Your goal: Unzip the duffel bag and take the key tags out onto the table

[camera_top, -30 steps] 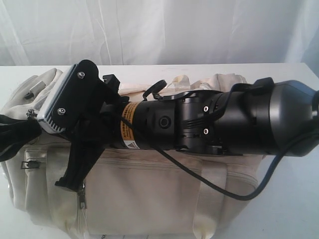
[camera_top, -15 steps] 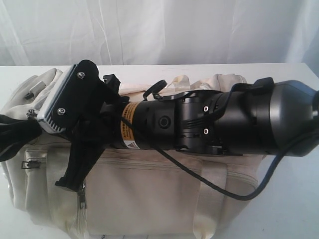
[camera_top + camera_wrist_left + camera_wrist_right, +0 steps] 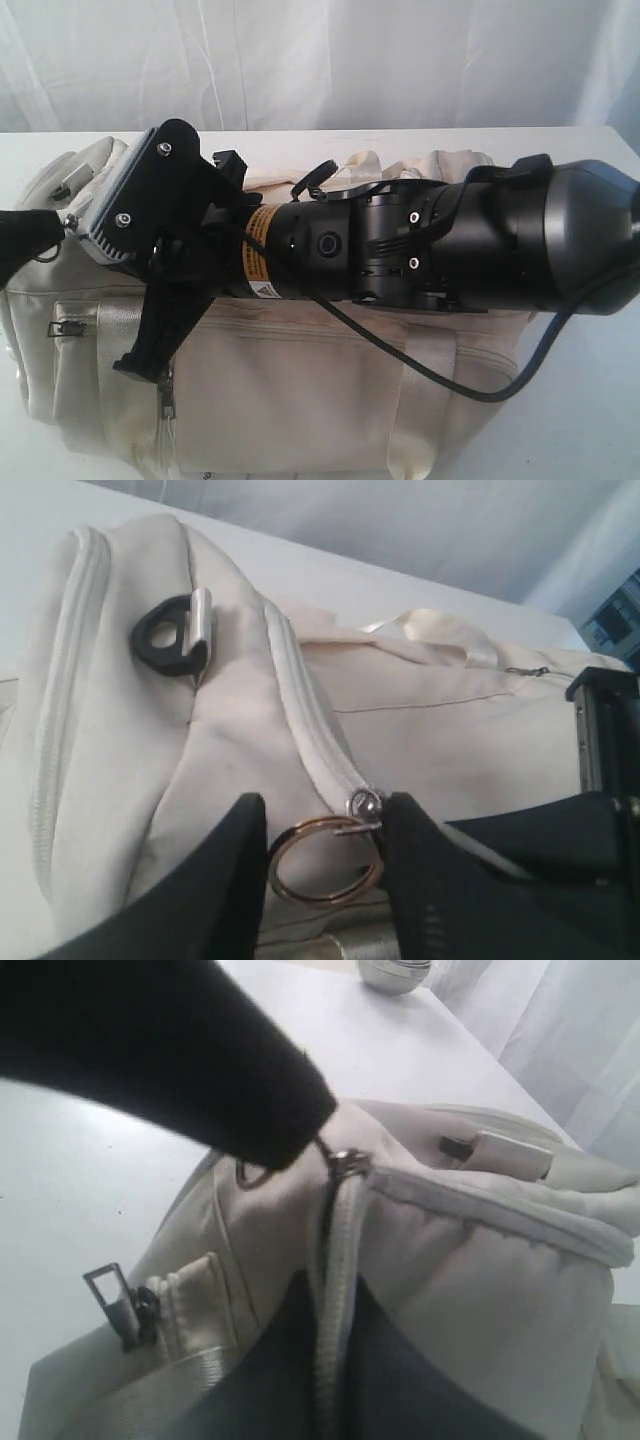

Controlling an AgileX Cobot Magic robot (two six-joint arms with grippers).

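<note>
The cream duffel bag (image 3: 300, 390) lies on the white table (image 3: 585, 420). My left gripper (image 3: 323, 855) is shut on the gold ring (image 3: 325, 862) that hangs from the main zipper's slider (image 3: 364, 803), at the bag's left end (image 3: 20, 240). My right arm reaches across the bag's top. Its gripper (image 3: 335, 1370) is shut on the bag's zipper band (image 3: 338, 1260), just behind the slider (image 3: 346, 1163). In the exterior view that gripper (image 3: 140, 360) points left over the bag's left end. The zipper looks closed ahead of the slider. The key tags are hidden.
A black D-ring (image 3: 168, 636) and a small pocket zip pull (image 3: 112, 1295) sit on the bag's end. A shiny metal object (image 3: 393, 972) stands on the table beyond the bag. White curtains hang behind the table.
My left gripper has moved up and to the left with the ring, and the bag's left end has shifted with it. The right gripper has tilted slightly.
</note>
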